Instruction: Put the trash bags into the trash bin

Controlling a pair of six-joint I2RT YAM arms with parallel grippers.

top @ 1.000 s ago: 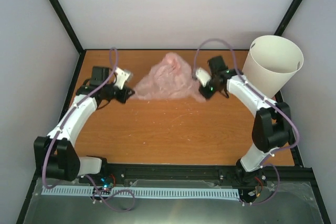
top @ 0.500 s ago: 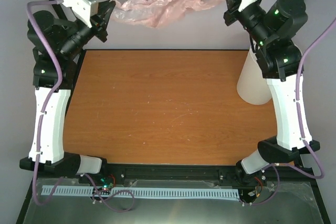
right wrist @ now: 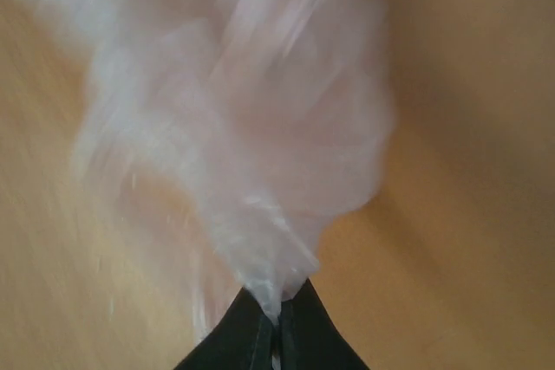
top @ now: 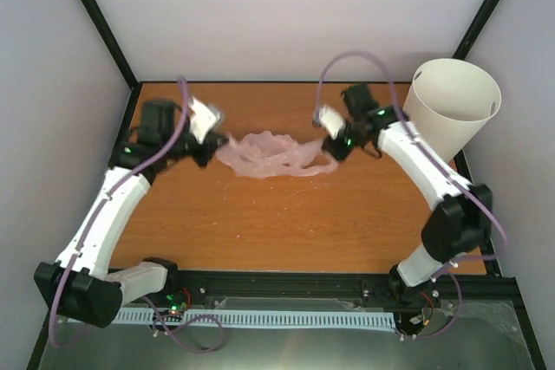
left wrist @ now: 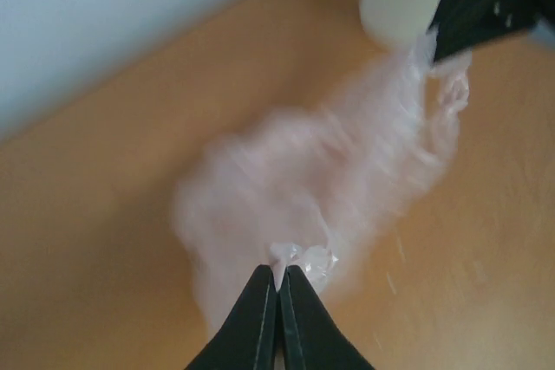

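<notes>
Left gripper [top: 211, 142] is clamped on the end of the pink trash bag [top: 270, 155] farthest from the trash bin [top: 451, 119], and right gripper [top: 331, 145] pinches the end nearer it. The bag's strung between them over the table [top: 286, 214], left of the bin (wrist views are pretty blurry).

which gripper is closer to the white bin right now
Right. The right gripper pinches one end of the pink bag just left of the trash bin in the top view; the left gripper holds the other end, much farther left.
</notes>
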